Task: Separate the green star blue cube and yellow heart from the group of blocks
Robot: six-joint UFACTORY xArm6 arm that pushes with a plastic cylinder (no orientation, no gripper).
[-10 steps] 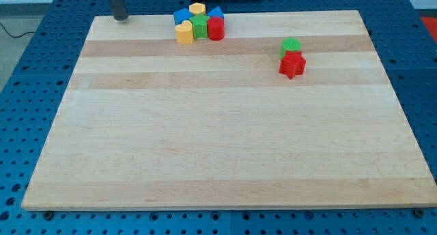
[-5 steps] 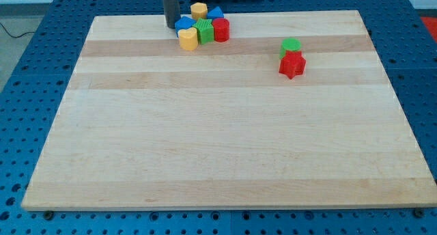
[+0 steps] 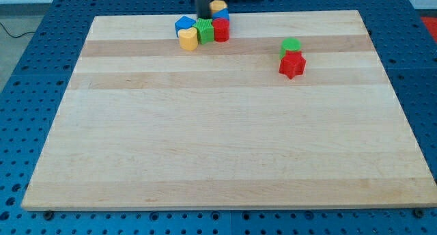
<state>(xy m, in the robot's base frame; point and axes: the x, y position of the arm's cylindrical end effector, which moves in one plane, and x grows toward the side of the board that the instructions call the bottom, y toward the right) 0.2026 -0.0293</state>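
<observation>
A cluster of blocks sits at the board's top edge. The yellow heart (image 3: 188,38) is at its lower left, a blue cube (image 3: 184,24) is above it, the green star (image 3: 204,31) is in the middle and a red block (image 3: 220,30) is on the right. A yellow block (image 3: 218,5) and a second blue block (image 3: 222,15) are at the cluster's top right. My tip (image 3: 203,17) stands in the cluster, just above the green star, between the blue cube and the yellow block.
A green block (image 3: 291,46) and a red star (image 3: 292,64) touch each other at the view's right, apart from the cluster. The wooden board (image 3: 225,139) lies on a blue perforated table.
My tip has moved right along the top edge, from the board's upper left corner into the cluster. The yellow block and blue block at the top shifted right; the lower blocks shifted slightly.
</observation>
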